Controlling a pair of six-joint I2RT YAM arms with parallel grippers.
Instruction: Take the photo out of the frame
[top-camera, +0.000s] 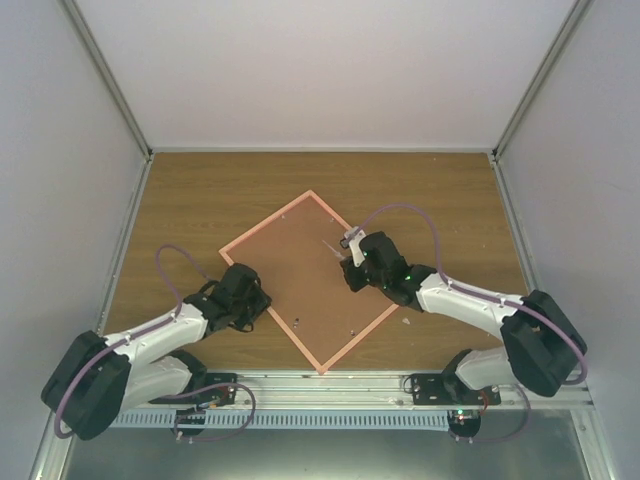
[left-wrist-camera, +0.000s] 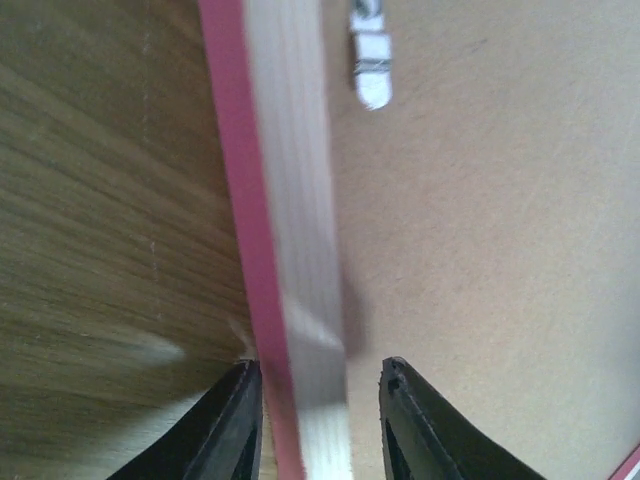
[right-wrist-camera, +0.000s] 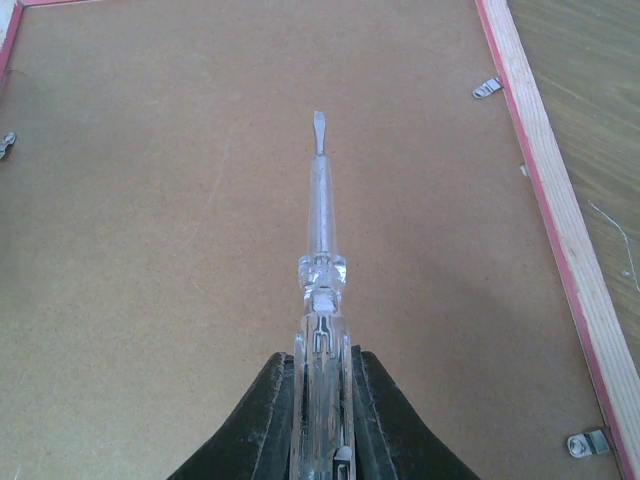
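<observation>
The frame (top-camera: 264, 222) lies back-up on the wooden table (top-camera: 200, 200), turned corner-on like a diamond, one corner pointing to the far wall and one to the arm bases. Its thin pink-red border surrounds a plain brown backing board (top-camera: 300, 280). The photo does not show in any view.

The left gripper (left-wrist-camera: 318, 395) sits at the frame's near-left edge. Its jaws stand apart and straddle the rail: one finger (left-wrist-camera: 235, 420) is on the table side, against the pink edge, and the other is over the backing board with a gap to the pale wood.

The right gripper (right-wrist-camera: 322, 365), over the right part of the board, is clamped on a clear-handled flat-blade screwdriver (right-wrist-camera: 322, 200), whose blade points out over the fibreboard. Small metal retaining clips (right-wrist-camera: 488, 88) sit along the rail at the board's edge.
</observation>
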